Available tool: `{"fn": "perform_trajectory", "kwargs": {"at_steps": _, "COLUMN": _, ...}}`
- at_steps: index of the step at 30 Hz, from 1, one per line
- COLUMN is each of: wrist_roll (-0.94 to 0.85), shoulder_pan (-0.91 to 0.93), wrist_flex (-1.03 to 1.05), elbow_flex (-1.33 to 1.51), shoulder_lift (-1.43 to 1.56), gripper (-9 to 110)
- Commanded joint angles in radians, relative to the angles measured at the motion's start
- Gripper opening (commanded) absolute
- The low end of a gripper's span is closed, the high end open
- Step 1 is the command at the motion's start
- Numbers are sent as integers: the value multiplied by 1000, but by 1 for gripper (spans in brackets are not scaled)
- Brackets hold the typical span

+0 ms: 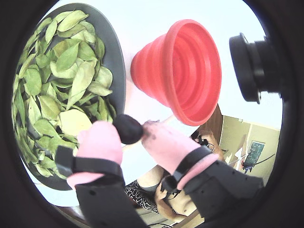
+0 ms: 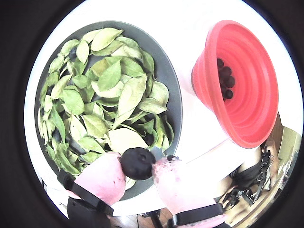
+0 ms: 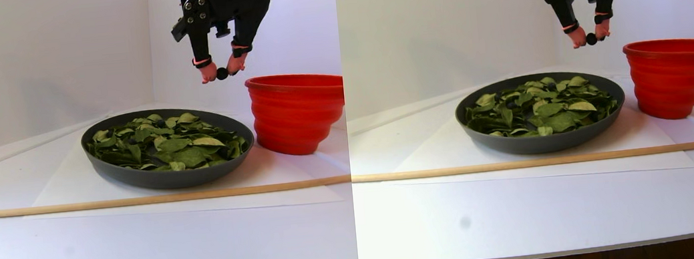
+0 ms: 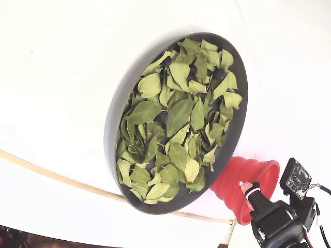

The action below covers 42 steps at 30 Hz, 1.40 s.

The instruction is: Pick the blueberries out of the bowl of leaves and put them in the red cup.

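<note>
Hanging raised between bowl (image 3: 163, 176) and red cup (image 2: 240, 85), tool (image 2: 137, 164) clamped on one blueberry (image 2: 137, 163), leaves (image 2: 104, 95) filling the bowl, several blueberries (image 2: 224, 78) inside the cup, both on the white surface (image 3: 130, 255)

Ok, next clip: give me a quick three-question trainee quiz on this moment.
1. True or false: the gripper is empty.
2. Where are the berries already sorted? A) on the table B) inside the red cup C) on the bowl's rim
3. Fill in: in the stereo pair view the gripper hangs above the gap between the bowl of leaves and the ____.

Key: 1 false, it pinches a blueberry; 2 B; 3 red cup.
</note>
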Motion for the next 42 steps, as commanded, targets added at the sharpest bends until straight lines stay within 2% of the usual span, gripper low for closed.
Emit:
{"fn": "perform_trajectory", "kwargs": {"at_steps": 1, "wrist_roll": -12, "shoulder_pan": 43, "wrist_flex": 3, "elbow_flex": -67, "shoulder_lift": 103, "gripper": 11}}
{"fn": "perform_trajectory", "kwargs": {"at_steps": 25, "wrist_roll": -20, "shoulder_pan": 144, "wrist_flex": 6, "elbow_flex": -173, "shoulder_lift": 74, "gripper": 11}}
{"fn": "perform_trajectory", "kwargs": {"at_steps": 42, "wrist_roll": -20, "shoulder_pan": 221, "wrist_flex": -64, "elbow_flex": -209, "shoulder_lift": -28, "gripper": 11}}
